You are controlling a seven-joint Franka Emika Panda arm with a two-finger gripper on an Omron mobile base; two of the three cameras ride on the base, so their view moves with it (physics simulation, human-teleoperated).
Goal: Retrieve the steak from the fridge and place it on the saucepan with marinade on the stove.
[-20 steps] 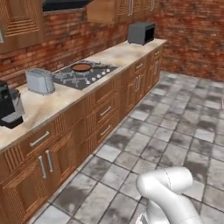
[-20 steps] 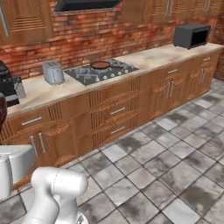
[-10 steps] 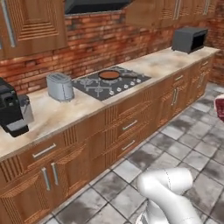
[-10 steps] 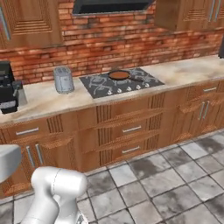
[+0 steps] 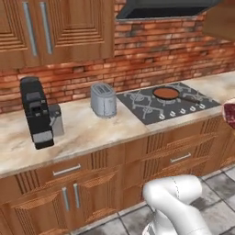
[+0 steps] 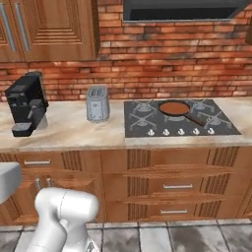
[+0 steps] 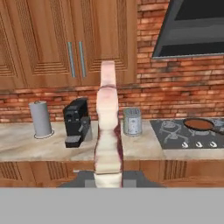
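On the stove [image 6: 180, 118] sits the saucepan [image 6: 176, 108]; gripper [image 7: 108, 177] clamps the steak [image 7: 108, 131].

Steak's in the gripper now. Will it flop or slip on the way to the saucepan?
The steak stands on edge from the gripper, shut on it, so it probably stays fairly stiff. Only its lower end is pinched, so it might swing. The saucepan looks shallow, so lower it gently.
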